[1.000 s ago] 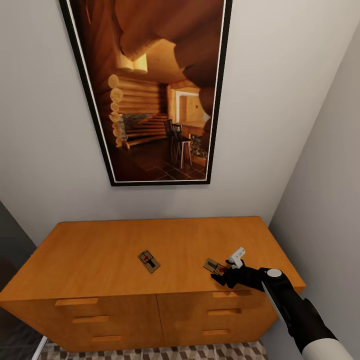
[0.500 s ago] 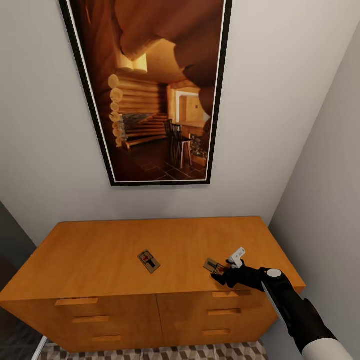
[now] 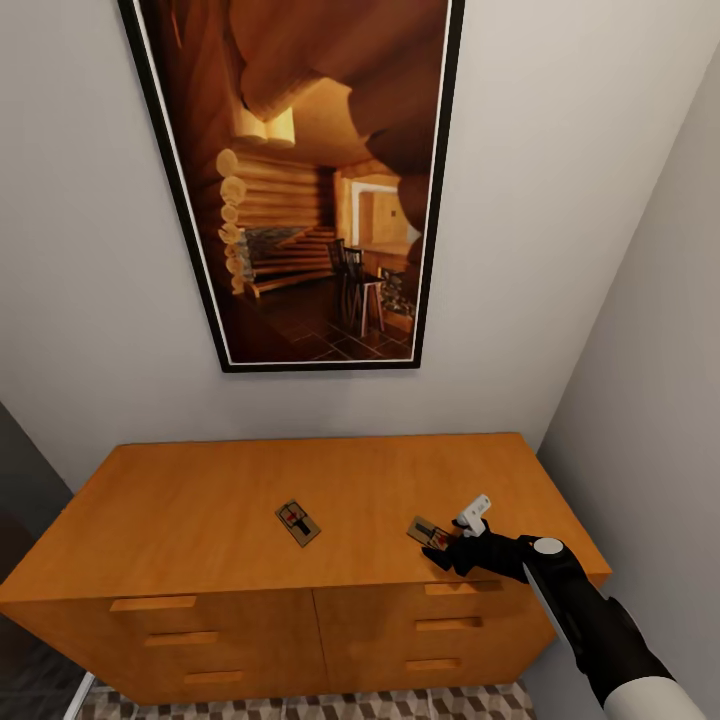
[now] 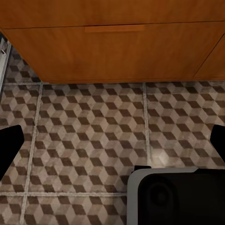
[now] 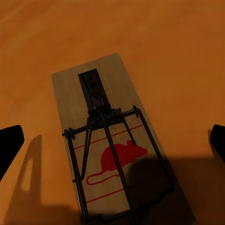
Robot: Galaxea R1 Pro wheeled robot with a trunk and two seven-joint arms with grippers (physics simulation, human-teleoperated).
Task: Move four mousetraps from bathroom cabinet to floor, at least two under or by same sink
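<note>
While the right gripper (image 3: 452,545) hovers over the near trap (image 3: 428,533) on the cabinet (image 3: 200,500), nothing has shifted across the last second — arm, traps and camera sit exactly as before. That stillness reads as a pause to line up, not progress: the trap lies flat on the wood, ungrasped. In the right wrist view the trap (image 5: 112,150) sits centred between the two dark fingertips (image 5: 9,143), which stand wide apart at either edge of the picture, so the jaws are open and straddle it without touching.

A second trap (image 3: 298,522) lies further left on the cabinet top, well apart from the first. Only these two can be seen on the cabinet.

The left gripper (image 4: 112,145) hangs low in front of the drawers, its fingertips (image 4: 10,140) also spread wide, holding nothing, over the floor (image 4: 84,122).

Judging from this, the next move is a short descent and a close on the thin board — its flatness could make the fingers slip off the edges.
</note>
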